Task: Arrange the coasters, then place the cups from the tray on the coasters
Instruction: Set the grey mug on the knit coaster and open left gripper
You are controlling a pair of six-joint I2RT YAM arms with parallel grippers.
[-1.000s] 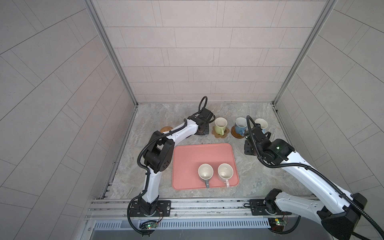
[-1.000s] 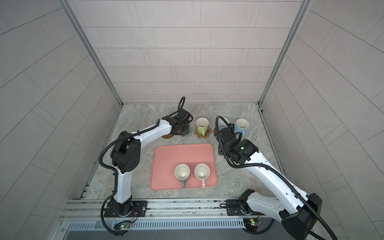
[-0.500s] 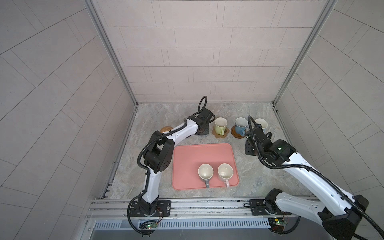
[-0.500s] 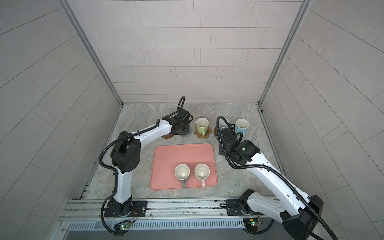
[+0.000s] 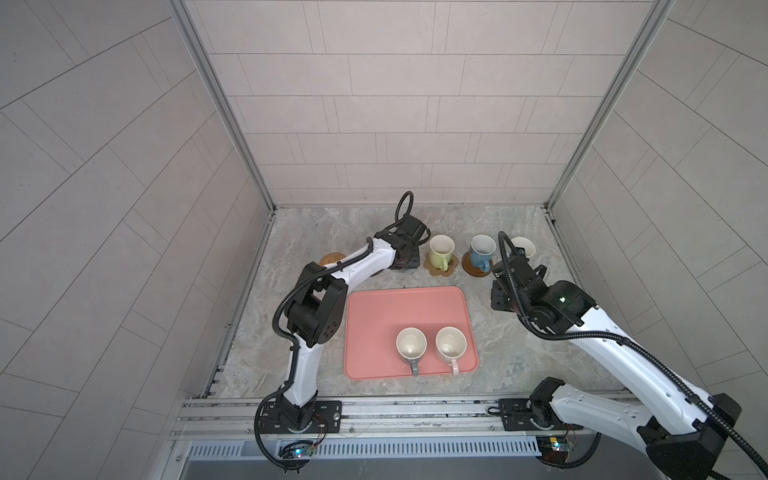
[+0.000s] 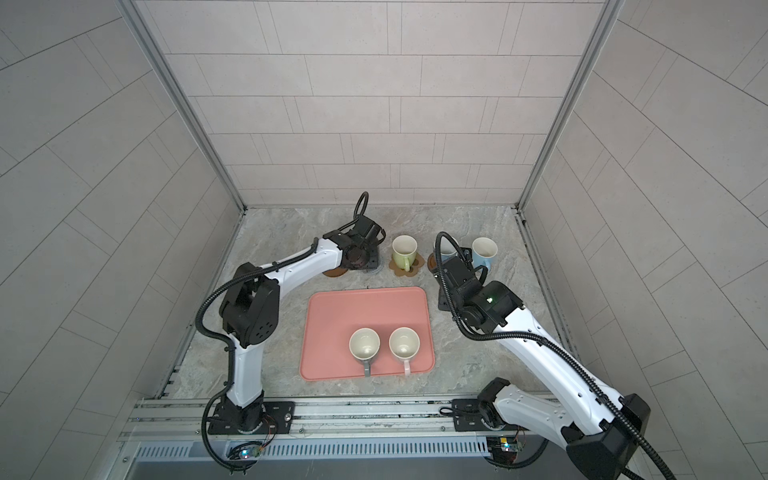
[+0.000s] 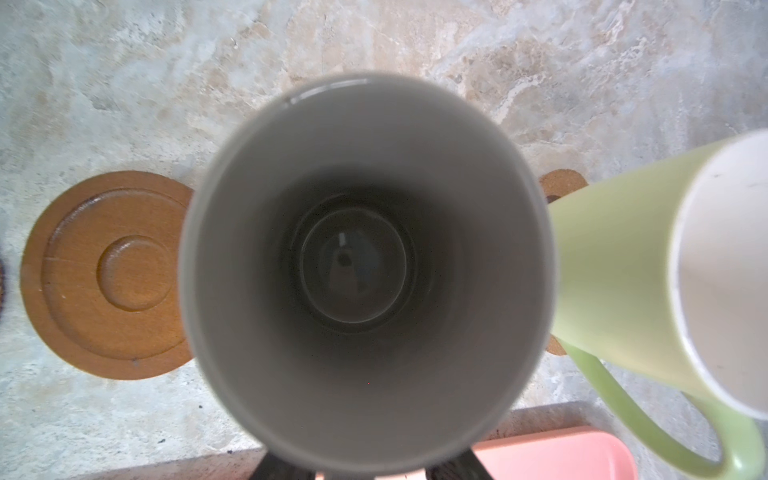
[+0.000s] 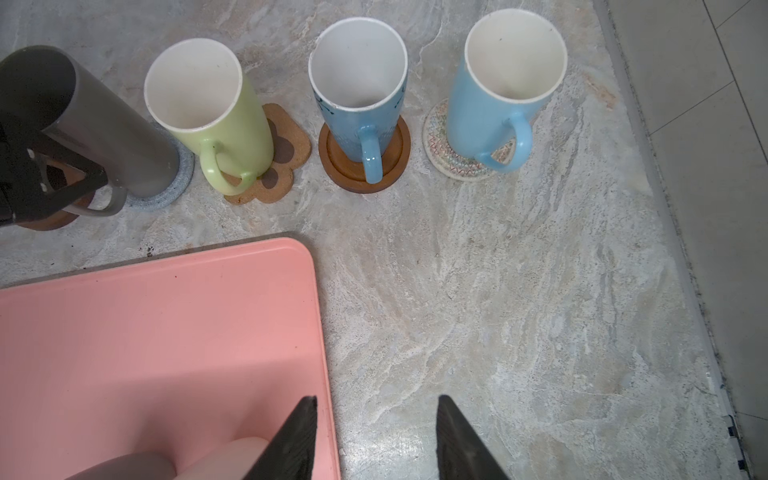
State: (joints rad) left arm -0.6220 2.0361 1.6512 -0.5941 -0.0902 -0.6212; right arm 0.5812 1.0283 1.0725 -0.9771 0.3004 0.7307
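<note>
On the marbled bench [image 5: 519, 365], the large salmon-pink rectangular tray [image 5: 374, 316] is taken as the landmark. Beyond the middle of its far edge, the dark grey ceramic mug [image 8: 104, 137] is set upright on the blue-grey crochet coaster [image 8: 174, 183]. The left gripper [image 7: 361, 471] is held directly above that mug, on its handle side. Its fingers [image 7: 270, 467] are seen parted, and no squeeze on the handle can be made out.

A bare dark brown wooden disc [image 7: 104, 274] is seen further left of that mug. Along the tray's far edge, rightwards, three mugs are lined up:
- the light green mug [image 8: 216, 120] on the brown paw-shaped coaster [image 8: 286, 153];
- the blue mug [image 8: 357, 124] on a second wooden disc [image 8: 395, 162];
- the pale blue mug [image 8: 490, 104] on a pale patterned round coaster [image 8: 449, 162].

The right gripper [image 8: 376, 401] is held open and empty just off the tray's right edge. The grey-handled mug [image 5: 410, 347] and the pink-handled mug [image 5: 450, 344] are seen on the tray's near half.
</note>
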